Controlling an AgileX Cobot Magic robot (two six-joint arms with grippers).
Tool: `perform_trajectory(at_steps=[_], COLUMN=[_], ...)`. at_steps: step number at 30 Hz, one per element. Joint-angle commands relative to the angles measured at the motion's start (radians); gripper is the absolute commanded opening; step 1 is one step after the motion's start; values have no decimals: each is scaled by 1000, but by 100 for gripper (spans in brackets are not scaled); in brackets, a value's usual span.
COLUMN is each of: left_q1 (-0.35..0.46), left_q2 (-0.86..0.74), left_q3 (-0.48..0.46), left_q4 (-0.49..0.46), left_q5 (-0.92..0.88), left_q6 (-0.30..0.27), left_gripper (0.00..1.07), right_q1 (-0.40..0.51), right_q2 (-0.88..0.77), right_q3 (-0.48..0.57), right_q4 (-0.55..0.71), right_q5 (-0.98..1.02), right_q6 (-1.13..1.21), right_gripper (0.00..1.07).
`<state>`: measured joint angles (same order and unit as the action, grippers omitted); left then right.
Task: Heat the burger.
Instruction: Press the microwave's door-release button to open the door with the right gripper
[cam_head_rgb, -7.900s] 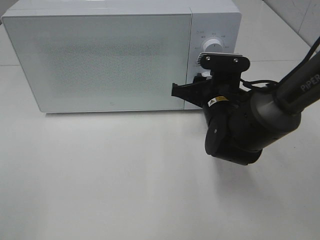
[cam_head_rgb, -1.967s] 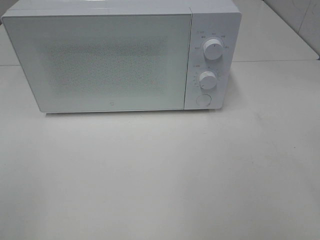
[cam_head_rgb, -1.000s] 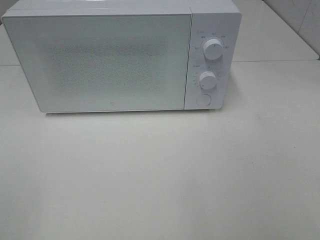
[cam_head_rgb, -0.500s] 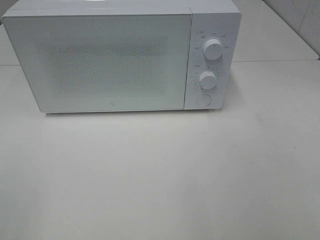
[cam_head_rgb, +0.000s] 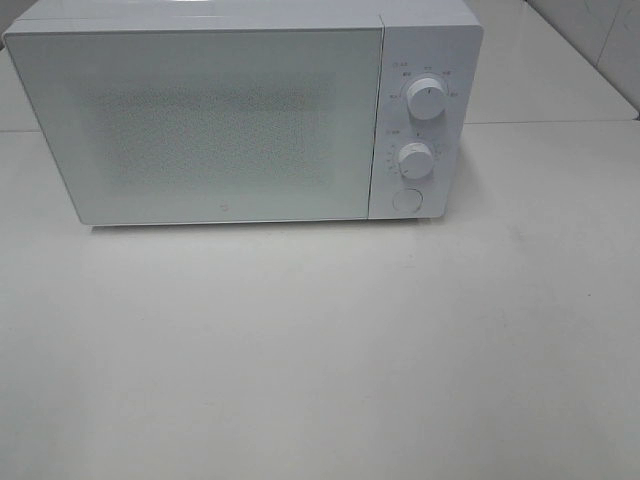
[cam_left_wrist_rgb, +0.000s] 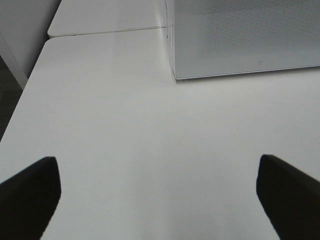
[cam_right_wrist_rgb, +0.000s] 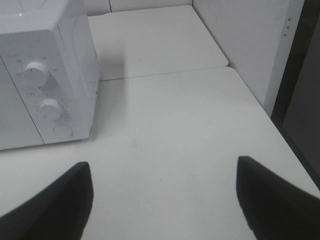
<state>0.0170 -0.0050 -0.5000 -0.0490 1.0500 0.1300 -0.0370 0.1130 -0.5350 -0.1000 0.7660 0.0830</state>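
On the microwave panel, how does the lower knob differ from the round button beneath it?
The lower knob stands proud of the panel; the round button lies flat. The lower knob has printed marks around it; the round button has none. Both are white, round, and right of the microwave door.

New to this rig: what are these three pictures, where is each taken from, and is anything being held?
This is a robot with two arms, each ending in a gripper. The high view is from a fixed camera above: a white microwave, door shut, stands on a white table, with an upper knob, a lower knob and a round button on its panel. Neither arm shows there. The other two pictures come from cameras on the wrists; the dark shapes at the corners are fingertips. The left gripper and the right gripper both stand open over the table, holding nothing. The burger shows in no view.
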Motion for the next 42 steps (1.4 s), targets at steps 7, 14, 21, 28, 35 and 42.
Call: perform_trajectory(at_steps=[7, 14, 21, 28, 35, 42], left_q1=[3, 3, 3, 3, 3, 3], left_q2=[-18, -18, -18, -18, -18, -18], left_q3=[2, 2, 2, 2, 2, 2], left_q4=[-4, -4, -4, -4, -4, -4], left_q5=[-9, -9, -9, -9, -9, -9], left_q6=[-6, -6, -6, -6, -6, -6], left_gripper=[100, 100, 100, 100, 100, 100], right_q1=[-4, -4, -4, -4, -4, -4], right_q2=[155, 285, 415, 599, 721, 873], right_q3=[84, 118, 118, 119, 119, 150], right_q4=[-8, -8, -7, -7, -8, -8], right_q5=[-303, -479, -590, -789, -927, -1140], right_q6=[-7, -6, -3, 82, 165, 226], right_gripper=[76, 76, 76, 76, 76, 76])
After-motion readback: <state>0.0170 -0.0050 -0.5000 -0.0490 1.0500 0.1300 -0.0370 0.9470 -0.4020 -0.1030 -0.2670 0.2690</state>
